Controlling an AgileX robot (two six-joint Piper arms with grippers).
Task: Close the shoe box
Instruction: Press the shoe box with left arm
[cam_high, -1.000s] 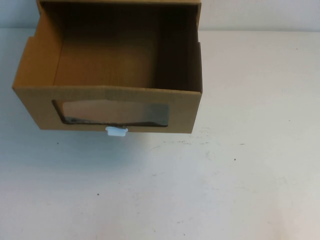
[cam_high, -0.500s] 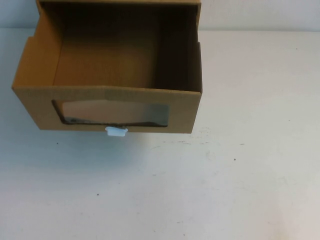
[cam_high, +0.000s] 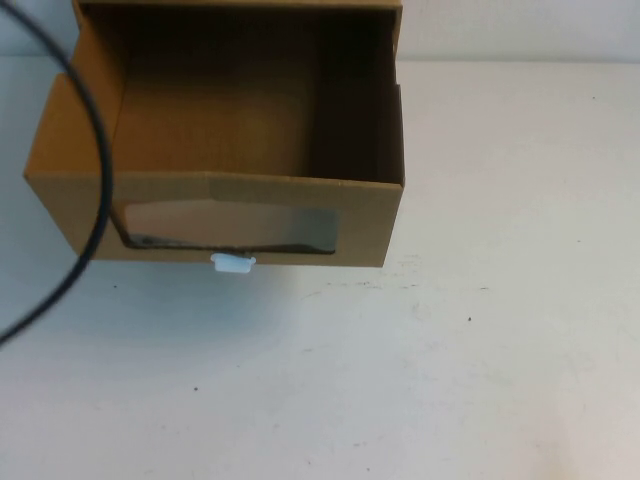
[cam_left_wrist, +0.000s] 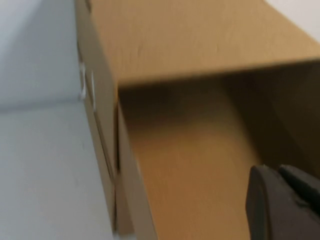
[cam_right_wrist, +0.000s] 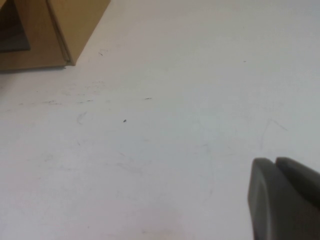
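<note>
High view: raised, robot's side, tilted down at counter (cam_high: 480, 360). Left wrist: hard against shoe box (cam_left_wrist: 200, 165) (very close). Right wrist: low over counter, sharing box corner.

Right wrist view: right gripper (cam_right_wrist: 286, 200) at 5 o'clock, dark grey fingers (cam_right_wrist: 265, 200) pressed together above bare white surface (cam_right_wrist: 175, 115) marked with faint scuffs and specks; brown shoe box (cam_right_wrist: 55, 30) corner at 11 o'clock, edge of its dark window visible, well apart from the gripper.
</note>
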